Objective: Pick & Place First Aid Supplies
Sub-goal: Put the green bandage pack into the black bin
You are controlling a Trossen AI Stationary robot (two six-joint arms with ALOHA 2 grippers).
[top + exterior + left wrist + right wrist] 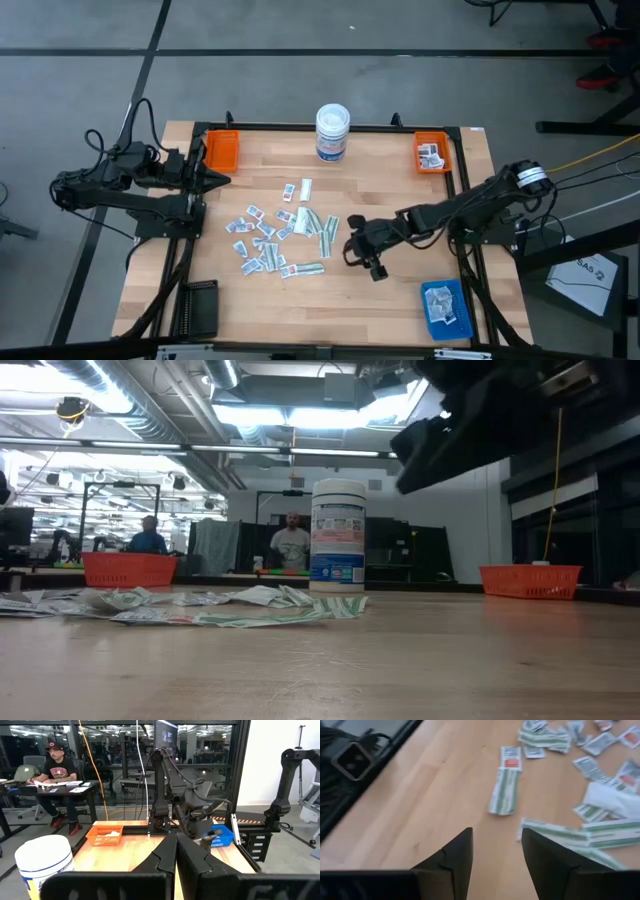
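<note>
The dark left gripper (222,180) waits at the table's left edge beside the orange plastic tray (221,150), its jaws pressed together and holding nothing. At the middle of the pale wooden table (380,290) lies the scatter of small white paper packets and long pale green strips (280,235), with the white round tub with a blue label (332,132) behind them. Just right of the scatter, the dark right gripper (350,240) hovers above the bare wood, its jaws standing well apart, empty and touching nothing. Further right sit a second orange tray (433,153) and a blue tray (445,307), both containing packets
</note>
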